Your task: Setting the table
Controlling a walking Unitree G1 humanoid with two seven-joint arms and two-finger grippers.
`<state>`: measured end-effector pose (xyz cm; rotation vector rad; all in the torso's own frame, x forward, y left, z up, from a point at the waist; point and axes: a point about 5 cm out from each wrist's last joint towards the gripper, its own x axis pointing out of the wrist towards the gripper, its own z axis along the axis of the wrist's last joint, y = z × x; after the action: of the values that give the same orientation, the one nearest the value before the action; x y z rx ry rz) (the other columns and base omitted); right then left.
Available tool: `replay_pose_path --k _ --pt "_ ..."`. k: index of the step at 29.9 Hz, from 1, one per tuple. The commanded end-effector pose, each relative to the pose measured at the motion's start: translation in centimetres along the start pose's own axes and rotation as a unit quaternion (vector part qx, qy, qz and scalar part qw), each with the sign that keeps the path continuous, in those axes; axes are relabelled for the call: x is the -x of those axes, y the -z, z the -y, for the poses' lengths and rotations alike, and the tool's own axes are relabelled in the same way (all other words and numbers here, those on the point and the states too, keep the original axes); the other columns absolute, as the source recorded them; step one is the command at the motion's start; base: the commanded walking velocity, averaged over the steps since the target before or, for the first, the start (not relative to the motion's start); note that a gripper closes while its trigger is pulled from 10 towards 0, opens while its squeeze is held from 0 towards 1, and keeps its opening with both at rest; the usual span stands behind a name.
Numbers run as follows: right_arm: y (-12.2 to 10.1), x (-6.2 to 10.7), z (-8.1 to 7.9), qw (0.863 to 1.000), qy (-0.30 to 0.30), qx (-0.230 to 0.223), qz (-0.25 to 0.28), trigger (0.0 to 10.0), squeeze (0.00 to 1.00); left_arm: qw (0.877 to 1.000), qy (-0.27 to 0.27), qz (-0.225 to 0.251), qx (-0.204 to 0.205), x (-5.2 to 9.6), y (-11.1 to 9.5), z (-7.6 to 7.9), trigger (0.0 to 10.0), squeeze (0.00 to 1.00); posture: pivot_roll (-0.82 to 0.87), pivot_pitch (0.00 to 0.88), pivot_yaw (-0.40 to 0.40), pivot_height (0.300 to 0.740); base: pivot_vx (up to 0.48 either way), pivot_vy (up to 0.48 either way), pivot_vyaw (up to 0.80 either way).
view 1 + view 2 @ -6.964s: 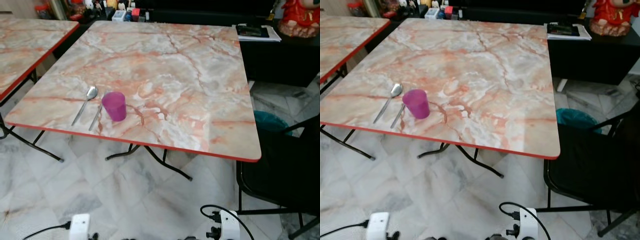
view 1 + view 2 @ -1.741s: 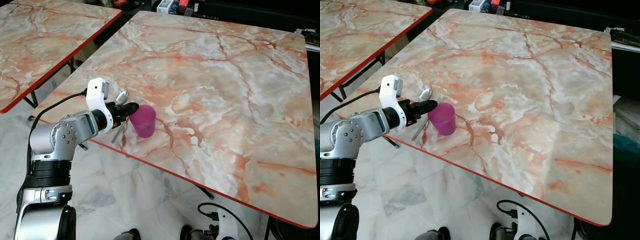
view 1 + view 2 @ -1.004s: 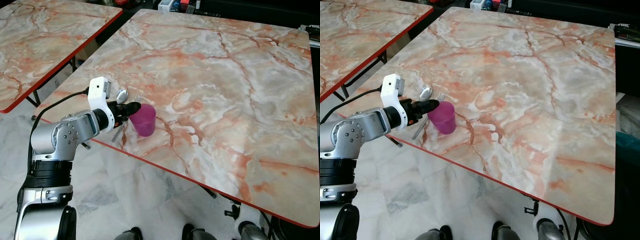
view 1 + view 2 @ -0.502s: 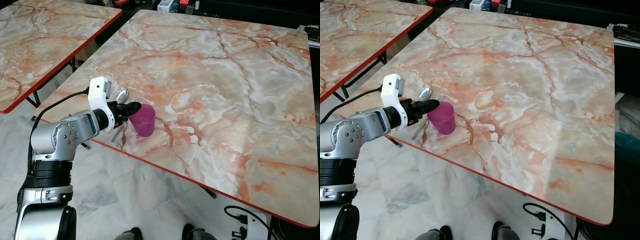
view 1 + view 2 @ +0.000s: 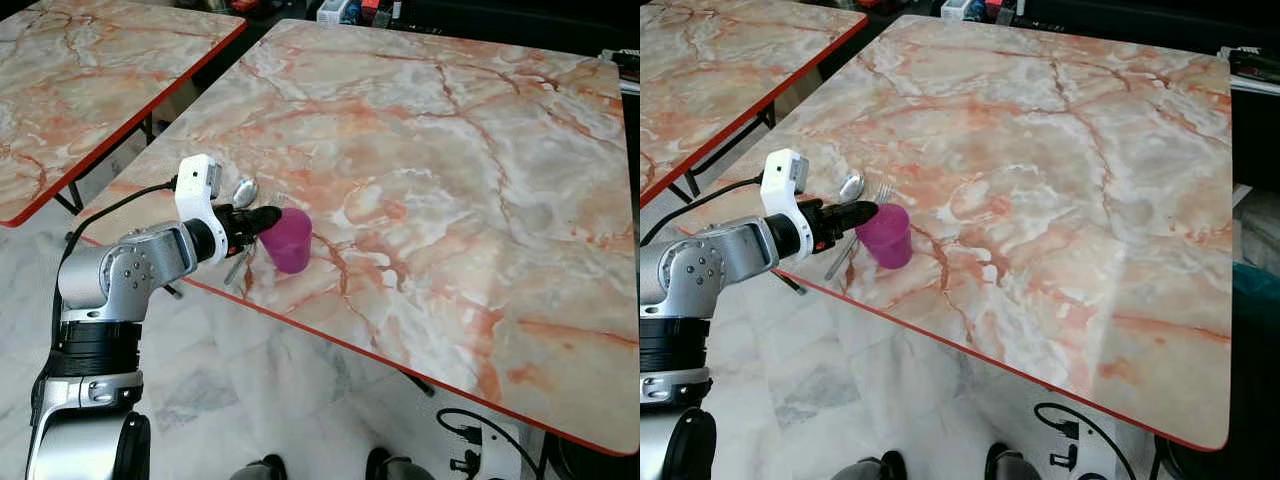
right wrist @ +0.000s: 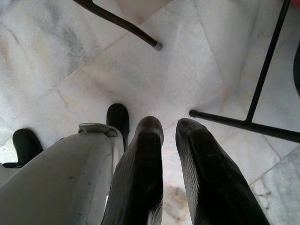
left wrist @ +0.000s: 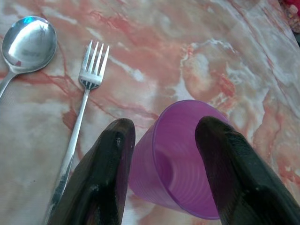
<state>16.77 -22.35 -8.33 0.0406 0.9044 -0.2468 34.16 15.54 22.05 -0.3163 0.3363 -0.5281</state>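
A purple plastic cup [image 5: 290, 240] stands upright near the front left edge of the marble-patterned table [image 5: 450, 150]. My left gripper [image 5: 268, 215] reaches in from the left, shut on the cup. In the left wrist view its two black fingers [image 7: 112, 159] sit one outside the purple cup [image 7: 183, 159] and one over its mouth. A fork [image 7: 91, 70] and a spoon [image 7: 28, 37] lie side by side on the table just left of the cup. My right gripper [image 6: 166, 126] hangs shut above the floor.
A second marble table [image 5: 90, 80] stands to the left across a narrow gap. Small containers [image 5: 345, 12] crowd the far edge. My right wrist camera and its cable [image 5: 470, 445] show above the tiled floor, and black chair legs [image 6: 267, 61] stand by my right side.
Seven seconds ago no arm was over the table; my left gripper is now at the cup. Over the last second the gripper and the cup have barely moved.
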Motion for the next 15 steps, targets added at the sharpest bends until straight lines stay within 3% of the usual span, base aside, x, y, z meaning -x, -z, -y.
replay_pose_path --k 1,15 --pt "1.00 0.20 -0.22 1.000 -0.005 0.000 -0.017 10.0 0.00 1.000 -0.003 -0.008 0.004 -0.06 0.50 -0.03 10.0 0.00 -0.02 0.191 0.068 0.740 0.000 0.000 0.00" --pt "1.39 0.30 -0.34 1.000 -0.010 0.001 -0.022 10.0 0.00 0.999 -0.022 -0.020 0.021 -0.73 1.23 -0.44 10.0 0.00 -0.02 0.192 0.069 0.740 0.000 0.000 0.00"
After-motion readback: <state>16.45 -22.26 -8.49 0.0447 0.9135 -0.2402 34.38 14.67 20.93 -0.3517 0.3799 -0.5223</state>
